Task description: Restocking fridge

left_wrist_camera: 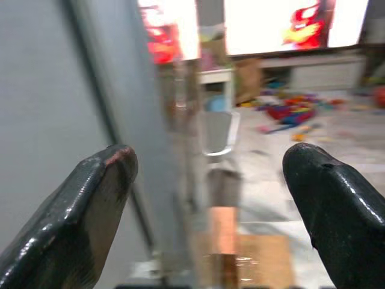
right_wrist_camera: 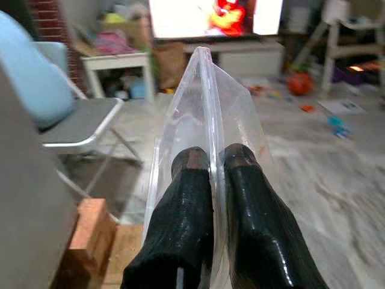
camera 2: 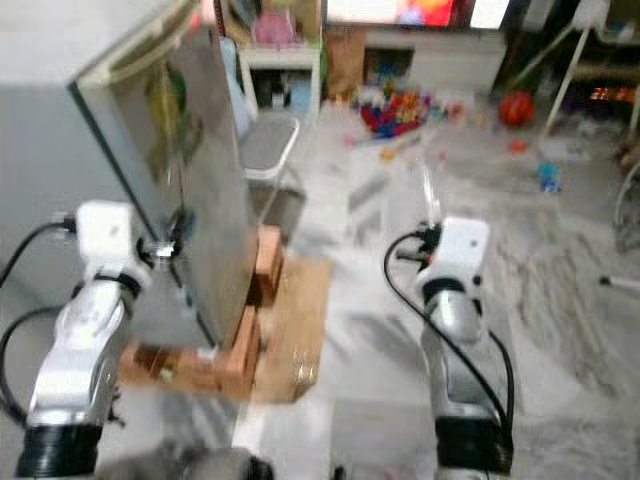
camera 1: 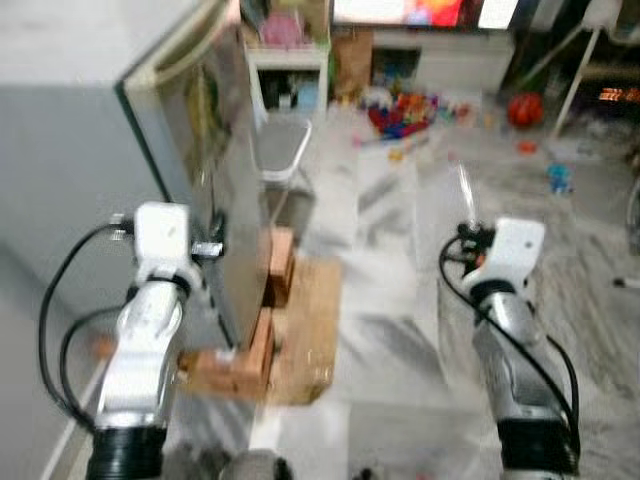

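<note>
Early stage: right hand (right_wrist_camera: 209, 162) pinching clear plastic bin (right_wrist_camera: 204, 102), left hand (left_wrist_camera: 210, 174) spread at fridge door (camera 1: 215, 190) edge, nothing stocked yet.

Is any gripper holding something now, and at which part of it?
The right gripper pinches a clear plastic bin at its wall. The left gripper is open, holding nothing.

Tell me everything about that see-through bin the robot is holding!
The clear, glossy plastic bin looks stiff and empty, with a rim running up to its far corner. It stands upright, pinched between the two black fingers of the right claw, which are shut on it. From the head views it is held out over the pale marbled floor, to the right of the grey fridge door. Only the claw touches it.
</note>
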Robot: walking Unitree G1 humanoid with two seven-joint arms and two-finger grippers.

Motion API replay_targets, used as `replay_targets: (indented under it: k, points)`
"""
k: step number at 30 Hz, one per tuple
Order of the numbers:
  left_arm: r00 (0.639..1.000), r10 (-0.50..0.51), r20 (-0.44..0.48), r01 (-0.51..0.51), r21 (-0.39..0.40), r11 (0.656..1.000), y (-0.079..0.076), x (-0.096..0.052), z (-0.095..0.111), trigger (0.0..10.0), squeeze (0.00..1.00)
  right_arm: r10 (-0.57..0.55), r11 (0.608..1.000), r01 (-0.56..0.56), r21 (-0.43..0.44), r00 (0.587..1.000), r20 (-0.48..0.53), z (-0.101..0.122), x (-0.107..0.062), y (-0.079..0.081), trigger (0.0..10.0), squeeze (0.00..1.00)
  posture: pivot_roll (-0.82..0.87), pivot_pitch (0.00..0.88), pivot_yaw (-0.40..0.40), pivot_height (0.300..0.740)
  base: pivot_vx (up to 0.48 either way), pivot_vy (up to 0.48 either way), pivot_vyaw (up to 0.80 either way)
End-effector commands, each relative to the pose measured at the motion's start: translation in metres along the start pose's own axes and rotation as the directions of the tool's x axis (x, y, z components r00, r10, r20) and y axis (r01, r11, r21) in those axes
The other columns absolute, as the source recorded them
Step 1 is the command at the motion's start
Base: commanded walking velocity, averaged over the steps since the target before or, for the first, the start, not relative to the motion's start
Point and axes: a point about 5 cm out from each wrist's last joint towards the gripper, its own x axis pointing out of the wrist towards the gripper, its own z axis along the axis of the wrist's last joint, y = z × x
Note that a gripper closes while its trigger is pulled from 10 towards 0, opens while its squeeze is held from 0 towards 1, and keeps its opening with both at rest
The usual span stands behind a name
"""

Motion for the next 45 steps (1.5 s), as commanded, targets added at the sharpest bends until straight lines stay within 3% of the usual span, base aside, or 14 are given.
replay_targets:
  k: [1,18,27,34,37,40,42,45]
  points:
    - [1.000,-0.023,0.009,0.023,-0.010,1.000,-0.001,-0.004,0.000,10.0,0.00,0.013,1.000,-0.013,0.005,1.000,0.009,0.003,0.000,0.006,10.0,0.00,0.04,0.000,-0.022,0.740,0.000,0.000,0.00]
    - [0.999,-0.045,0.023,0.046,-0.038,0.998,-0.016,-0.004,-0.001,10.0,0.00,0.021,1.000,-0.021,-0.013,1.000,0.005,0.005,0.001,0.004,10.0,0.00,0.02,0.000,-0.030,0.740,0.213,0.000,-0.24]
    - [0.994,0.108,0.013,-0.108,-0.023,0.994,0.003,-0.006,-0.004,10.0,0.00,0.024,0.999,-0.024,-0.023,1.000,-0.011,0.002,-0.004,0.004,10.0,0.00,0.02,0.000,-0.034,0.740,0.000,0.000,0.00]
    - [0.960,0.280,-0.016,-0.280,-0.012,0.960,0.029,-0.008,-0.009,10.0,0.00,0.026,0.999,-0.027,-0.036,0.999,-0.033,-0.001,-0.013,-0.002,10.0,0.00,0.01,0.000,-0.036,0.740,0.000,0.000,0.00]
    - [0.954,0.298,-0.034,-0.299,-0.021,0.954,0.037,-0.006,-0.011,10.0,0.00,0.027,0.999,-0.029,-0.042,0.998,-0.050,-0.004,-0.018,-0.005,10.0,0.00,0.00,0.000,-0.036,0.740,0.000,0.000,0.00]
    - [0.961,0.274,-0.047,-0.275,-0.033,0.961,0.037,0.000,-0.013,10.0,0.00,0.025,0.999,-0.028,-0.042,0.998,-0.061,-0.006,-0.021,-0.007,10.0,0.00,0.00,0.000,-0.036,0.740,0.000,0.000,0.00]
    - [0.980,0.192,-0.057,-0.196,-0.078,0.977,0.031,0.011,-0.014,10.0,0.00,0.030,0.999,-0.033,-0.039,0.997,-0.069,-0.005,-0.024,-0.008,10.0,0.00,-0.02,0.004,-0.037,0.740,0.000,0.000,0.00]
    - [0.989,0.144,-0.040,-0.147,-0.082,0.986,0.026,0.020,-0.012,10.0,0.00,0.037,0.999,-0.040,-0.035,0.996,-0.077,-0.003,-0.028,-0.007,10.0,0.00,-0.02,0.007,-0.036,0.740,0.000,0.000,0.00]
